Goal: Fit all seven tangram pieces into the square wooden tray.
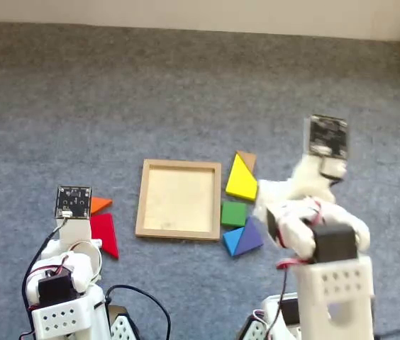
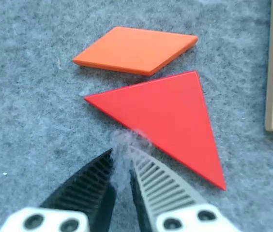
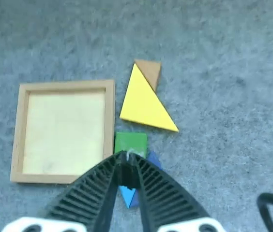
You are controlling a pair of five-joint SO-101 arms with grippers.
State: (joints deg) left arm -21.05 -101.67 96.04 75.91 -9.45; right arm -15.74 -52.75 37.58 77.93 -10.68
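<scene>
While both sat empty and pressed together, my left pincer [image 2: 122, 155] hung just short of the red triangle [image 2: 170, 121], orange parallelogram [image 2: 134, 49] beyond; my right pincer [image 3: 125, 162] hung over the green square [image 3: 130, 141]. The tray [image 1: 179, 163] lay between them, no piece in it. First pick not begun; next I needed to spread and descend.

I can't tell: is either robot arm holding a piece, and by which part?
Nothing is held. The left gripper is shut near the red triangle, the right gripper shut by the green square.
</scene>
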